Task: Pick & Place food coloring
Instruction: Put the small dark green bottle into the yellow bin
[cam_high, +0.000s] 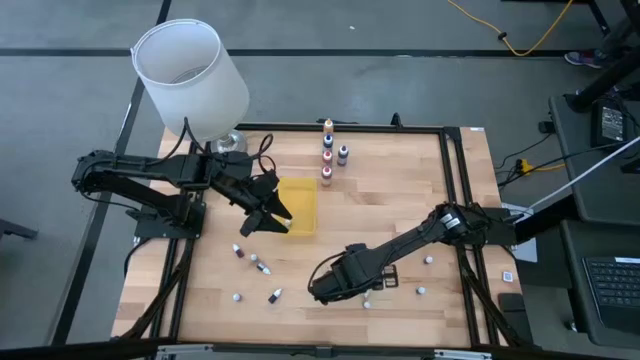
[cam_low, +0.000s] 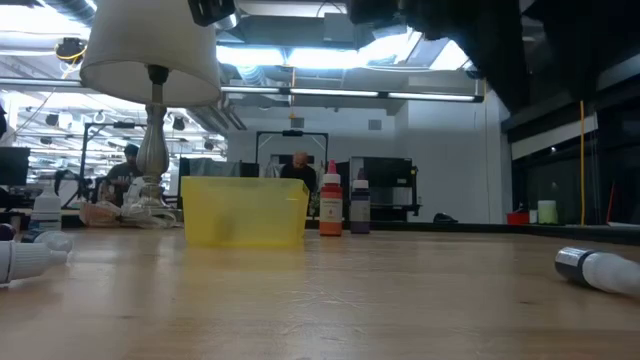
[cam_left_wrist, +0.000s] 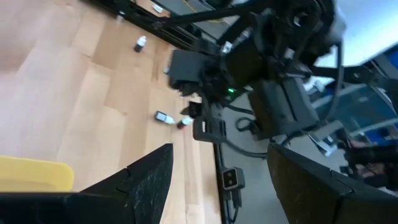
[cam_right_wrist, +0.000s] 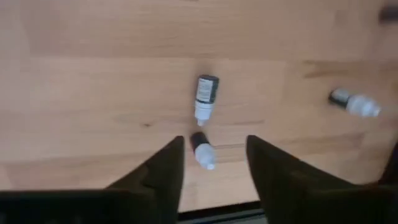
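Note:
Several tiny food coloring bottles lie on their sides on the wooden table, near the front (cam_high: 262, 267). Others stand upright at the far middle (cam_high: 327, 160). A yellow tray (cam_high: 300, 205) sits at the table's centre. My right gripper (cam_high: 318, 288) is open and low over the near part of the table. In the right wrist view a white-capped bottle (cam_right_wrist: 202, 149) lies on the wood between its fingers (cam_right_wrist: 212, 146), apart from both. Another bottle (cam_right_wrist: 206, 94) lies just beyond it. My left gripper (cam_high: 280, 218) is open and empty at the tray's near left corner, and also shows in its wrist view (cam_left_wrist: 221, 168).
A white-shaded lamp (cam_high: 190, 75) stands at the far left corner. More loose bottles lie at the near right (cam_high: 421, 291) and near left (cam_high: 237, 296). A black frame (cam_high: 455, 180) borders the table. In the low view the tray (cam_low: 245, 210) and upright bottles (cam_low: 330, 205) stand mid-table.

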